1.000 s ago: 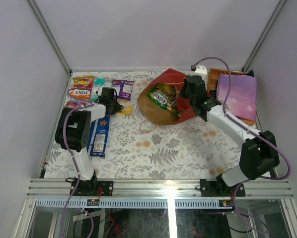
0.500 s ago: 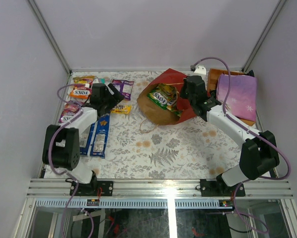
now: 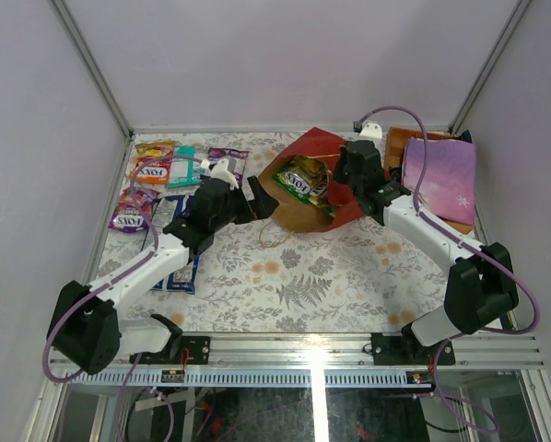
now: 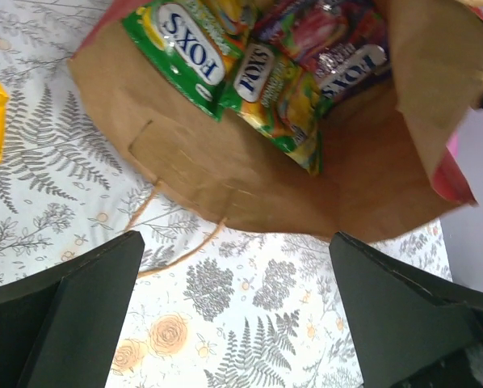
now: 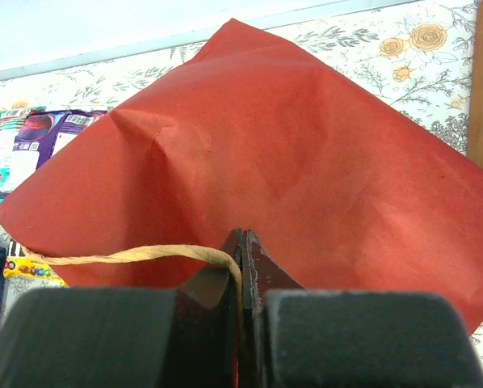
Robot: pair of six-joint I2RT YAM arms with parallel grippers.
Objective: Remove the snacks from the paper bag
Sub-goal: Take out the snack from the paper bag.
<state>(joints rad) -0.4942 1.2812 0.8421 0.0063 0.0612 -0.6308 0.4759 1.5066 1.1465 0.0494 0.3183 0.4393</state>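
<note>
The right gripper (image 5: 241, 271) pinches the creased paper bag (image 3: 298, 214) at 3 o'clock; glossy snacks (image 4: 225, 65) lie inside. The left gripper (image 4: 233, 319) gapes wide.

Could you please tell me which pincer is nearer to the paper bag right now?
Right. The right pincer is shut on the paper bag, clamping its red wall and handle. The left pincer is open in front of the bag's mouth, not gripping it.

The red side of the paper bag (image 5: 258, 162) is seen filling most of the frame, and its thin handle (image 5: 128, 255) is pinched between the closed fingers of the right gripper (image 5: 241, 242). A purple packet (image 5: 44, 137) and a yellow packet (image 5: 31, 271) are seen past the bag's left edge on the flowered tabletop (image 5: 371, 40).
</note>
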